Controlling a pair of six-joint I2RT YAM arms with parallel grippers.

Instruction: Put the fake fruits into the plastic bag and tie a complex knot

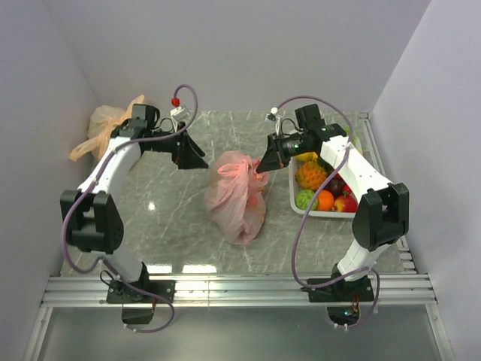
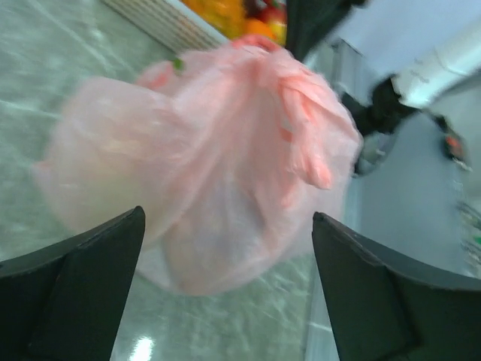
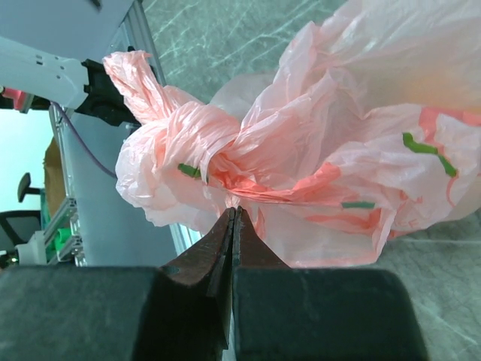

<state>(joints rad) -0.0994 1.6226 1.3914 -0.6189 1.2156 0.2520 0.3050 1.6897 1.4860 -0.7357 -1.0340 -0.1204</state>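
Observation:
The pink plastic bag [image 1: 237, 197] lies bulging in the middle of the table, its top twisted into a knot [image 3: 203, 147]. It fills the left wrist view [image 2: 225, 165] too. My right gripper [image 1: 264, 163] is shut on a strip of the bag just under the knot [image 3: 234, 212]. My left gripper [image 1: 197, 158] is open and empty, a short way left of the bag, jaws wide apart [image 2: 225, 226]. Fake fruits [image 1: 323, 192] in red, orange, yellow and green lie in the white basket [image 1: 297, 204] to the right of the bag.
A pale orange knotted bag [image 1: 105, 128] sits in the far left corner. The white basket stands under my right arm. An aluminium rail [image 1: 240, 289] runs along the near table edge. Walls close in left, right and behind.

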